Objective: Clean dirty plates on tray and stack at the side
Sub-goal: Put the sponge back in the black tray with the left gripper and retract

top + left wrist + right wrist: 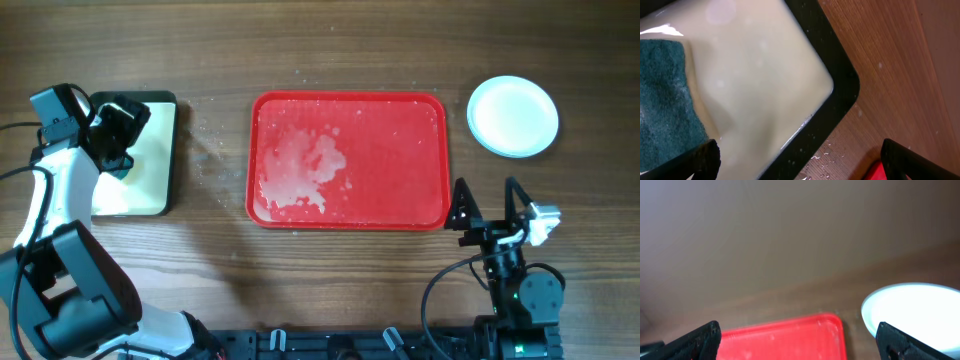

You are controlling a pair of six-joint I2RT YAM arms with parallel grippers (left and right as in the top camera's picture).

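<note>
L gripper (800, 150) hangs over the cream-coloured rectangular pan with black rim (840, 107), jaws wide, holding nothing. Teal rectangular sponge (662, 95) lies in the pan's milky liquid, off to one finger's side, not btwn them.

R gripper (488, 200) is also wide & empty, just outside the near R corner of the large red rectangular plastic tray (400, 140). Round white plastic plate (513, 116) sits on the wood table (330, 290) ahead of R gripper and slightly to its right, off the tray. Can't tell how many are stacked under it.

No plates on tray, only foamy white residue (300, 170) ahead-left of R gripper, well apart. Imo plates are done and the task is near its end.

Risks:
- L closing from here misses the sponge & shuts on air above the pan rim.
- A wet sponge would drip across the wood en route.
- R reaching fwd could nudge the plate or catch the tray rim, bc it sits right beside that corner.
</note>
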